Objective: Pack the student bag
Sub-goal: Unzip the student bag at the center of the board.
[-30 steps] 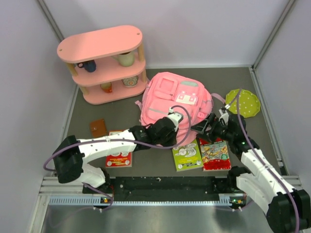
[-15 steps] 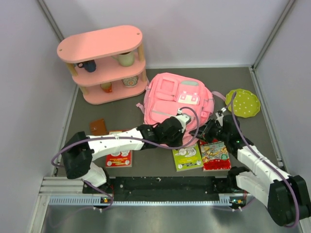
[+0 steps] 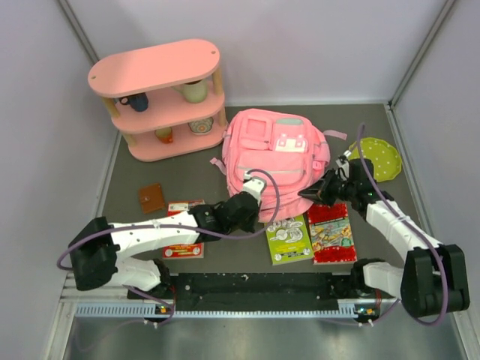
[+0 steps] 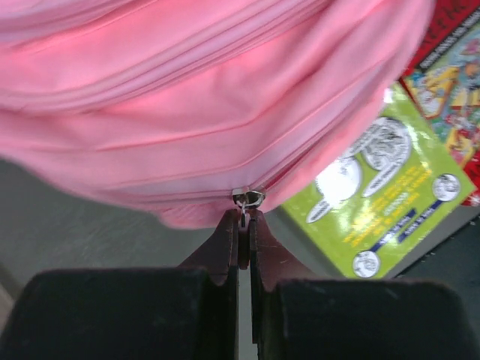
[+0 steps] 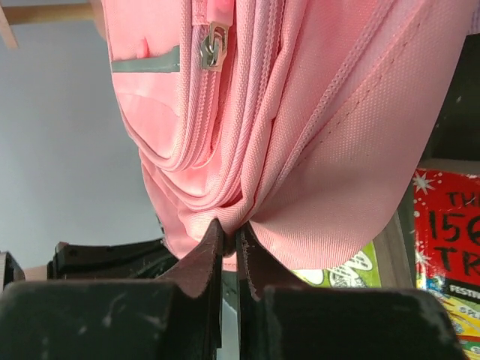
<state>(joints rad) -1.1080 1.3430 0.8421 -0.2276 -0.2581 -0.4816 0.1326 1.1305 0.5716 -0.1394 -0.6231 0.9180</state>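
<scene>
The student bag (image 3: 274, 150) lies in the middle of the table, a soft pink backpack with a white-and-pink patch. At its near edge my left gripper (image 3: 253, 193) is shut on a metal zipper pull (image 4: 247, 199); the fingertips of that gripper (image 4: 244, 223) pinch the pull under the pink fabric (image 4: 225, 97). On the bag's near right side, my right gripper (image 3: 313, 191) is shut on a bunched fold of the bag's fabric (image 5: 330, 172), which the closed jaws of the gripper (image 5: 229, 234) pinch. A second zipper slider (image 5: 213, 43) shows higher on the bag.
A green book (image 3: 289, 240) and a red book (image 3: 331, 231) lie near the bag's front. Another red book (image 3: 182, 241) lies under my left arm, a brown wallet (image 3: 152, 198) beside it. A pink shelf (image 3: 161, 97) holding cups stands back left, a green dotted plate (image 3: 381, 159) right.
My right gripper has shut on the bag's fabric. My left gripper has drawn back to the left and nearer with the zipper pull. The bag's near edge has shifted.
</scene>
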